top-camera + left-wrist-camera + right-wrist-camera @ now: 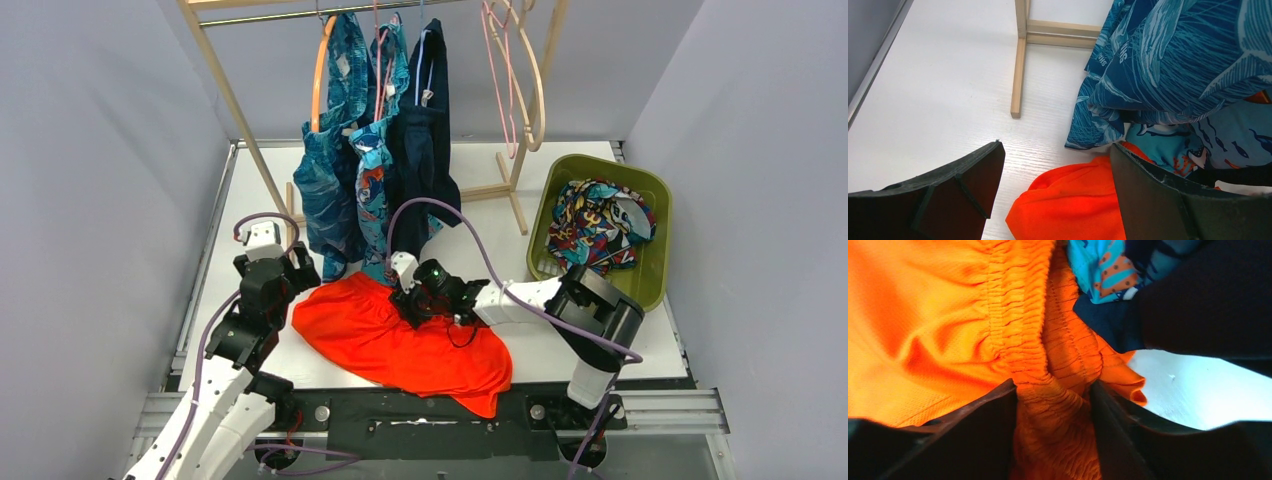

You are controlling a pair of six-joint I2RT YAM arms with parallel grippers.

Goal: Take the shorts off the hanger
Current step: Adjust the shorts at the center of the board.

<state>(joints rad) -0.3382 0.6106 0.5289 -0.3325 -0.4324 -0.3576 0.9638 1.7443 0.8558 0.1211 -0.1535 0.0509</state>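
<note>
The white table (540,355) carries a wooden rack (237,100) at its far side and a green basket (658,240) at the right, which already holds the multicolour shorts (595,225). Three pairs hang on hangers from the rack: the teal leaf-print shorts (325,195), the turquoise cartoon-print shorts (375,200) and the navy shorts (425,160).

The orange-red shorts (400,345) are off any hanger. They lie spread on the near part of the table, with one corner drooping over the near edge.

The step in hand looks like carrying this freed pair away, most likely to the basket. The right tool (1053,387) sits at the far edge of the pair, with its fingers pressed on either side of a bunched fold of the elastic waistband (1063,355), so it appears to hold the shorts. The gathered band is a sound place to grip, since it is thick and unlikely to slip.

The hems of the navy and turquoise pairs hang just beside this grip. A lift that draws toward the near side first would keep them from being snagged. The pair is wide and limp, so it should rise high enough for the trailing cloth to clear the basket rim.

The left tool (1055,147) hangs wide open and empty over the left corner of the orange pair, close to the teal hem. It is best kept off the cloth so that it pins nothing.
</note>
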